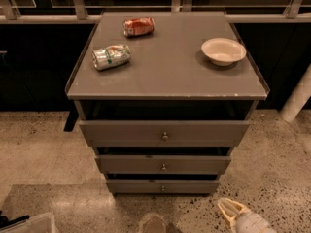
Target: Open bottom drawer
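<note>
The bottom drawer is the narrowest grey front of three, lowest on the cabinet, with a tiny round metal knob at its centre. It stands shut or nearly shut. My gripper is cream-coloured and low at the bottom right of the camera view, over the floor. It is to the right of and below the bottom drawer, apart from it.
The mid-sized drawer and the widest top drawer sit above. On the cabinet top lie a red can, a green-and-silver can and a white bowl. A speckled floor surrounds the cabinet. A white post stands at right.
</note>
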{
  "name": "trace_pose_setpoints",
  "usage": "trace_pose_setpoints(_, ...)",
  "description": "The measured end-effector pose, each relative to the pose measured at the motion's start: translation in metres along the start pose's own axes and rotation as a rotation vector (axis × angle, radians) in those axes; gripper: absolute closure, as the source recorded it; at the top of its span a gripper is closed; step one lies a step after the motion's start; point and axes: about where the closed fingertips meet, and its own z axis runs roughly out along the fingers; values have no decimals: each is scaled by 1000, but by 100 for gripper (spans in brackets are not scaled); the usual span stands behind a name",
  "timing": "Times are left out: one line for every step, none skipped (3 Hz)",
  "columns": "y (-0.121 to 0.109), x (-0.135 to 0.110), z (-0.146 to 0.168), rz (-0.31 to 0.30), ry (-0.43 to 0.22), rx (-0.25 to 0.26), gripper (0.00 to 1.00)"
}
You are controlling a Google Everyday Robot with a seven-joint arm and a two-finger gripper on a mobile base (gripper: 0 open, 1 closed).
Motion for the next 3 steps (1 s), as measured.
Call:
trace_pose_setpoints(-6,44,8,59,21,75,100)
trace_pose_setpoints(-14,84,18,101,48,148,100)
trace_pose_setpoints(-19,116,32,130,72,180,100)
